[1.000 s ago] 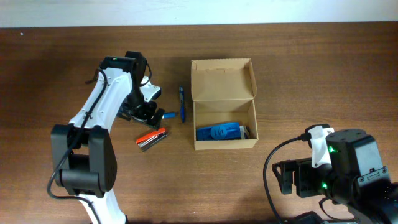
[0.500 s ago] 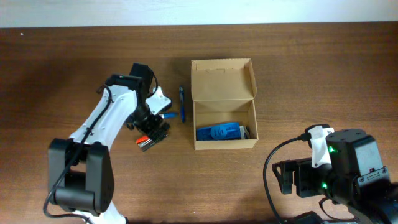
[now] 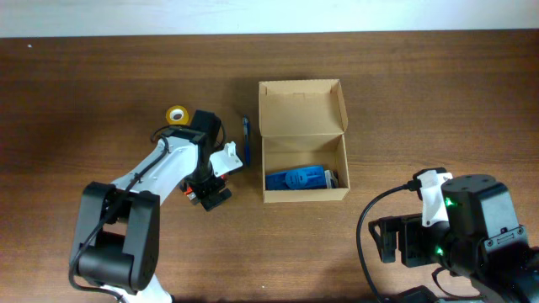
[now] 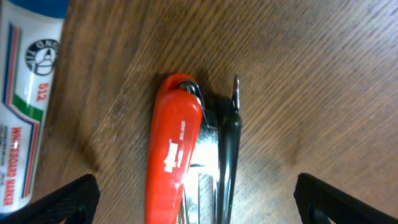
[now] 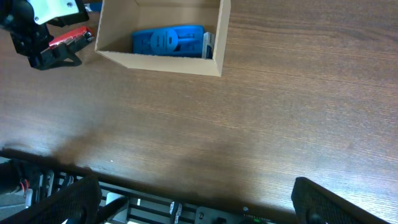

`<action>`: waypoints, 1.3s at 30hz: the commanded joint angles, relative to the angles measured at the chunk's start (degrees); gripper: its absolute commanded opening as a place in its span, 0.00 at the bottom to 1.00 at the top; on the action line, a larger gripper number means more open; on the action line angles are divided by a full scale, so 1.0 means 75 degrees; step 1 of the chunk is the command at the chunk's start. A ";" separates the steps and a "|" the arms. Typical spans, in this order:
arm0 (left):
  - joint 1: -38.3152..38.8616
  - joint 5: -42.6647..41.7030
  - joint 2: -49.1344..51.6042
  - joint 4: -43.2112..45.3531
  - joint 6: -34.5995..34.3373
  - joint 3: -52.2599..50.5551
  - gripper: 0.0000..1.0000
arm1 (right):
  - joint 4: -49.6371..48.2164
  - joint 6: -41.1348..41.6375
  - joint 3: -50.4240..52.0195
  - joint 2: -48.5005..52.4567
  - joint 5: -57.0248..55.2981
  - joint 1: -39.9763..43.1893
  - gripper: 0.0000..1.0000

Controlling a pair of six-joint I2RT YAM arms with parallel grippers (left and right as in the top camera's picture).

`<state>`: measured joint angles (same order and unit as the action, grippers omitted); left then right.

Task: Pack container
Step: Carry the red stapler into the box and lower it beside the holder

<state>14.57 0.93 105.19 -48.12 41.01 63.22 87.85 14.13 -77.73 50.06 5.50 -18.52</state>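
Observation:
The tan cardboard container [image 3: 303, 109] stands open in the middle of the table, its flap lid folded open at the back. It also shows in the right wrist view [image 5: 155, 61]. A flat blue plastic case [image 3: 296, 179] lies inside it. My left gripper [image 3: 210, 195] is open, low over a red stapler [image 4: 177, 149], with one fingertip on each side of it and neither touching. A white whiteboard marker [image 4: 25, 106] lies just behind the stapler. A blue pen [image 3: 247, 139] lies left of the box. My right gripper [image 3: 389, 241] is open and empty at the front right.
A yellow tape roll [image 3: 176, 114] lies behind the left arm. The right arm's base [image 3: 472, 227] fills the front right corner. The right wrist view shows the table's front edge [image 5: 186, 199] and bare wood in front of the box.
My left gripper has moved forward and right, from by the marker to over the red stapler. The yellow tape roll is now uncovered. The right arm has not moved.

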 commanded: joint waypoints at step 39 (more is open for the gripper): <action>0.0527 0.0050 -0.2416 -0.0122 -0.0685 0.1684 0.02 | -0.0023 -0.0032 -0.0079 -0.0026 0.0009 -0.0044 0.99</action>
<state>16.27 1.78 88.05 -48.99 32.56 72.90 87.83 14.13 -77.73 50.09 5.50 -18.52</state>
